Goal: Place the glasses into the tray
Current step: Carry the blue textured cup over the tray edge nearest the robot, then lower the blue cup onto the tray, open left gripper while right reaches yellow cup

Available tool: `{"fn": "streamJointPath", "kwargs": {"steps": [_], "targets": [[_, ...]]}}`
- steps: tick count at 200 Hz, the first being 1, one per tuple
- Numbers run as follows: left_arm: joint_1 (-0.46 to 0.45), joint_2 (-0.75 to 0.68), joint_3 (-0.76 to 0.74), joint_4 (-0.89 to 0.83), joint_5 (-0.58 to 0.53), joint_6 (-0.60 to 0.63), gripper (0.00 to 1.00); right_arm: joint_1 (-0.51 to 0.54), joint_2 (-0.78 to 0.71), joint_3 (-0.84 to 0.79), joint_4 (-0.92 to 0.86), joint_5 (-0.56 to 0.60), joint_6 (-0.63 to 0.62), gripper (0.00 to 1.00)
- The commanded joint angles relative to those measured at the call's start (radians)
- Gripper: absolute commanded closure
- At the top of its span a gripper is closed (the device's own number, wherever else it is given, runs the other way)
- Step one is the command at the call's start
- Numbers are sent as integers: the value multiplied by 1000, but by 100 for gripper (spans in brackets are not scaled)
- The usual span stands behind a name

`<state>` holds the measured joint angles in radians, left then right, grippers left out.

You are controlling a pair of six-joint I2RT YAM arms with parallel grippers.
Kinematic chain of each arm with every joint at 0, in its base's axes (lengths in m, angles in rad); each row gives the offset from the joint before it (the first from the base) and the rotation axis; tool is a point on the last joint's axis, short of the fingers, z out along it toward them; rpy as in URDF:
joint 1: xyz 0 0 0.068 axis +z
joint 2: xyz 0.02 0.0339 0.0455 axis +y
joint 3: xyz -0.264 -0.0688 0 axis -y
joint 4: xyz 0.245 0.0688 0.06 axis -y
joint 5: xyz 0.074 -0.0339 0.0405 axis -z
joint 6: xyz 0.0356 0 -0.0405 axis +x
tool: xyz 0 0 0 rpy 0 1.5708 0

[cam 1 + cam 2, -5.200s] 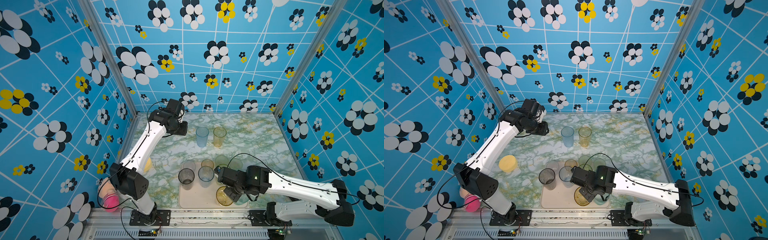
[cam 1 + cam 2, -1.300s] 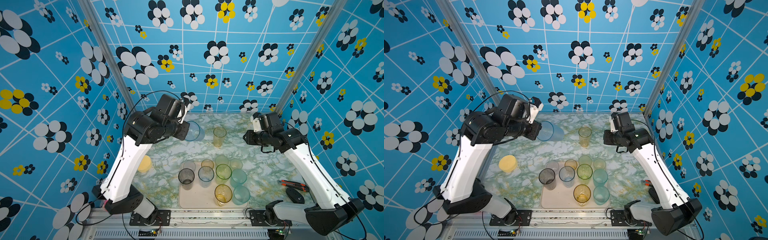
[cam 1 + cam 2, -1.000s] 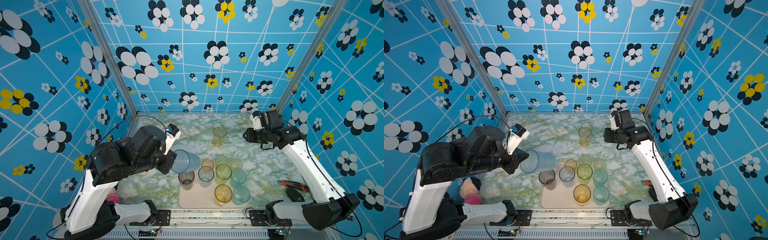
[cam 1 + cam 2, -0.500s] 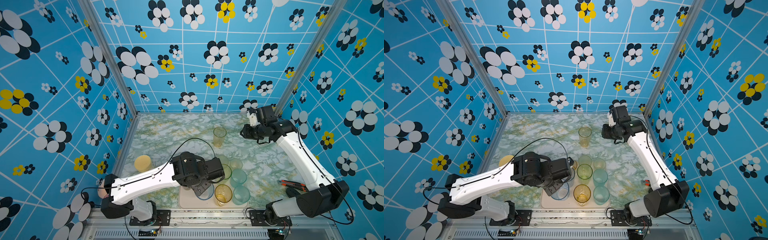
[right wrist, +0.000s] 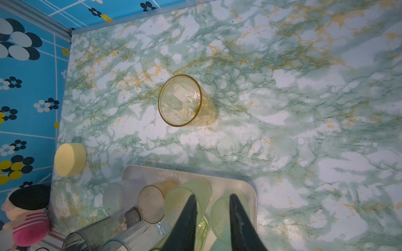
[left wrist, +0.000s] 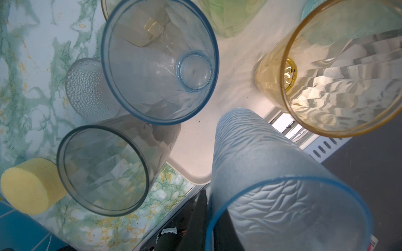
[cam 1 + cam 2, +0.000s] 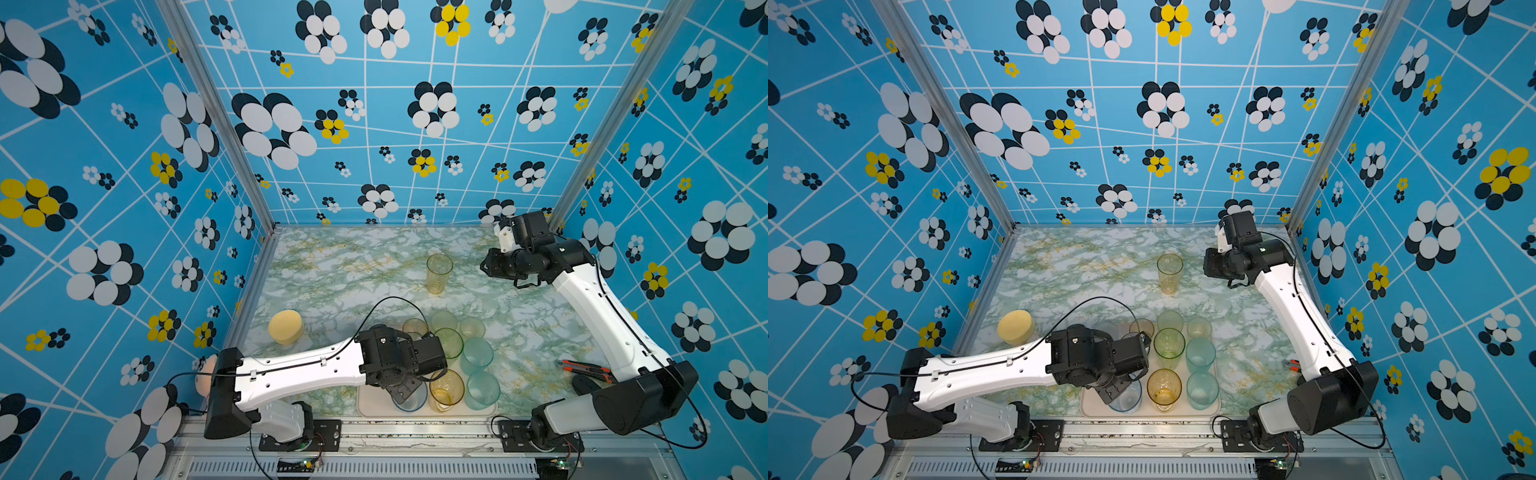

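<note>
The left jaws are shut tight on the wall of the frosted blue glass point(image 7: 412, 400). The right jaws stand a little open and hold nothing.

In both top views the left jaws hang over the near left corner of the tray point(image 7: 374, 409). The frosted blue glass point(image 7: 1127, 397) stands upright under them. The tray point(image 7: 1092, 409) sits at the near edge of the table point(image 7: 340, 266). An amber tray glass point(image 7: 446, 388) stands just beside the blue one. A green glass point(image 7: 449, 343) and teal glasses point(image 7: 478, 353) fill the tray's right side. The lone amber glass point(image 7: 439, 272) stands upright far back on the table, outside the tray. The right jaws are near it on its right, not touching. The table around it is bare. A yellow sponge point(image 7: 285, 326) lies left of the tray, well apart.

In the left wrist view the frosted blue glass point(image 6: 272, 173) reaches down to the tray point(image 6: 195, 156), close to its rounded corner rim. I cannot tell if its bottom touches. A clear blue glass point(image 6: 159, 63) and a smoky grey glass point(image 6: 104, 171) stand near. A strip of bare tray lies between them and the held glass.

In the right wrist view two dark fingers point(image 5: 187, 221) show a gap with nothing in it. The lone amber glass point(image 5: 185, 102) stands ahead of them, well apart. There is bare table on every side of it.
</note>
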<state>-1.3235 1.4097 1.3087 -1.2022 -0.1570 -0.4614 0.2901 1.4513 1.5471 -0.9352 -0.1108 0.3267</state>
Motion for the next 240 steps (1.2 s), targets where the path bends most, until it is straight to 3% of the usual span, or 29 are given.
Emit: {"fn": "streamJointPath", "kwargs": {"steps": [1,133,240], "targets": [[12,-7,-27,66,-15,-9,91,-3,-10,9,-32,-7,9,72],[78,50,-86,117,48,43,90,-3,20,22,-57,-6,-7,72],[99,46,-8,56,56,68,61,-3,76,47,-62,-34,-15,71]]}}
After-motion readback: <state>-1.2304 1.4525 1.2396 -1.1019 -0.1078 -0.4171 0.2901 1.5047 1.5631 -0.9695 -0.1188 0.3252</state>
